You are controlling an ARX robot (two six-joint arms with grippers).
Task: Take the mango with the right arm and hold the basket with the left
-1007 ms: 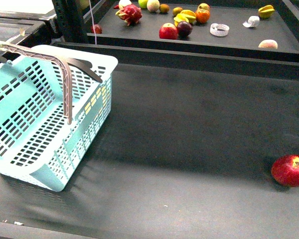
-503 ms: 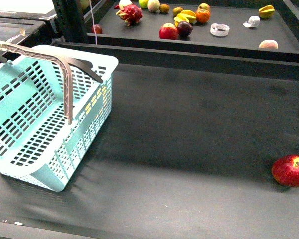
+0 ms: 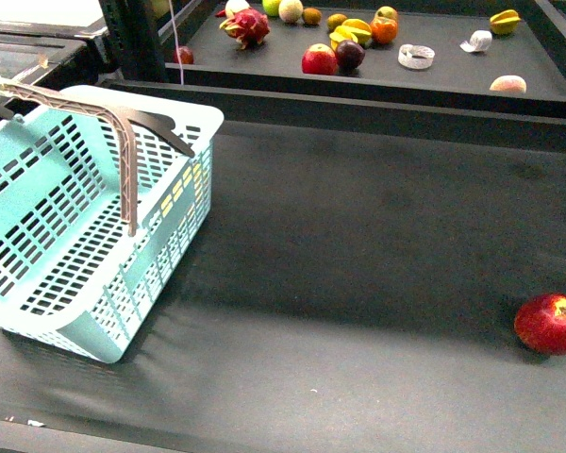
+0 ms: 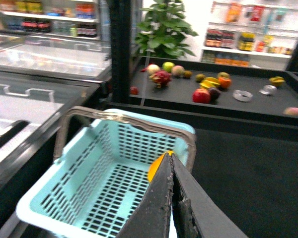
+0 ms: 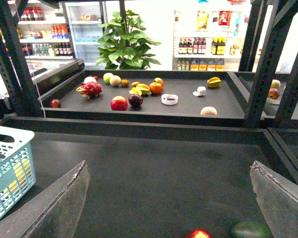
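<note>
Basket (image 3: pixel 85 217): tilted, near left of the belt.
Mango (image 4: pixel 158 164): seen clearly only in left wrist view, behind clenched left gripper (image 4: pixel 172 163), over the basket wall.
Right gripper (image 5: pixel 171 198): released, fingers wide apart.
Apple (image 3: pixel 550 323): near right edge; the belt between lies open.

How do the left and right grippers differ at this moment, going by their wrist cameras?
The left gripper has its fingers pressed together, while the right gripper stands wide open. The left one hangs over the turquoise basket; the right one hangs over the bare black table, a red apple below. Both hold nothing visible.
</note>
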